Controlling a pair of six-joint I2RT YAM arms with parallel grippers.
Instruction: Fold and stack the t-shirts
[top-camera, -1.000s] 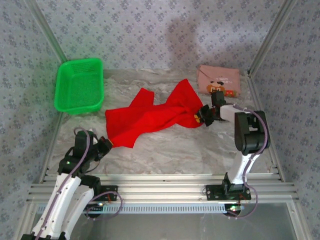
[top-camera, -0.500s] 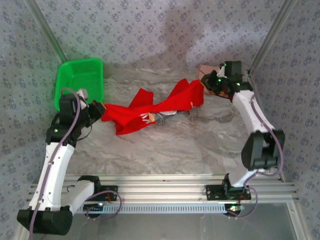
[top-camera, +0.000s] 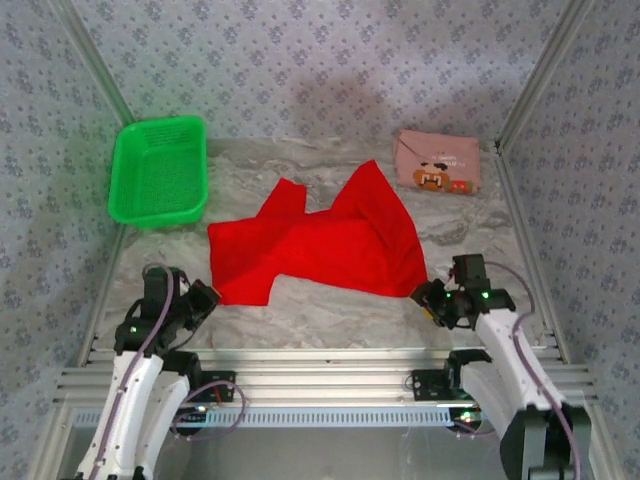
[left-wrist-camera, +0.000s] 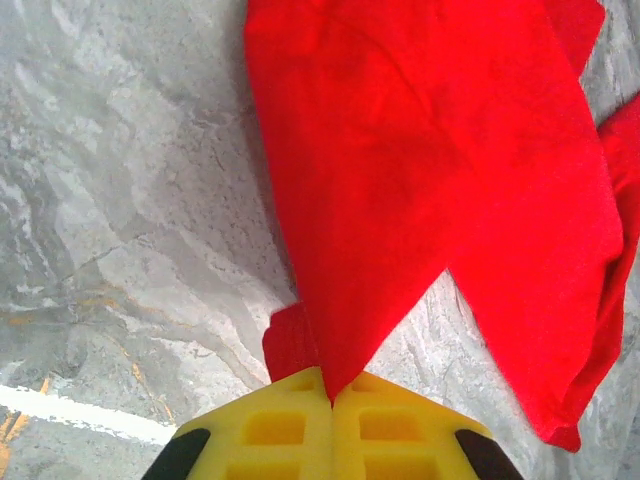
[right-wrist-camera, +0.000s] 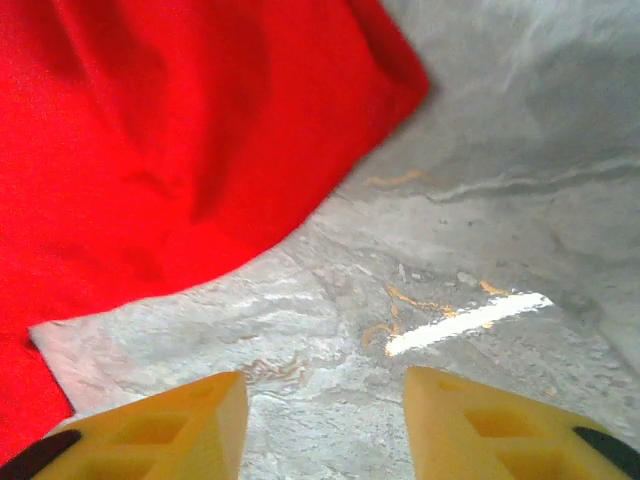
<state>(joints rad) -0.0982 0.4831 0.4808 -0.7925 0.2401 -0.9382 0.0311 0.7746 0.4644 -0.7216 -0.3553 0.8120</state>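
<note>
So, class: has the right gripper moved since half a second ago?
Yes. The right gripper was beside the pink t-shirt at the far edge; it now sits well toward the near edge, open, at the near right corner of the red t-shirt.

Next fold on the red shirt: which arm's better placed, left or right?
Left, probably. The left fingers are shut on the red shirt's near corner, so that arm could carry the fold straight away. The right fingers are open above bare table beside the shirt's edge, holding nothing; they'd need to grasp first.
</note>
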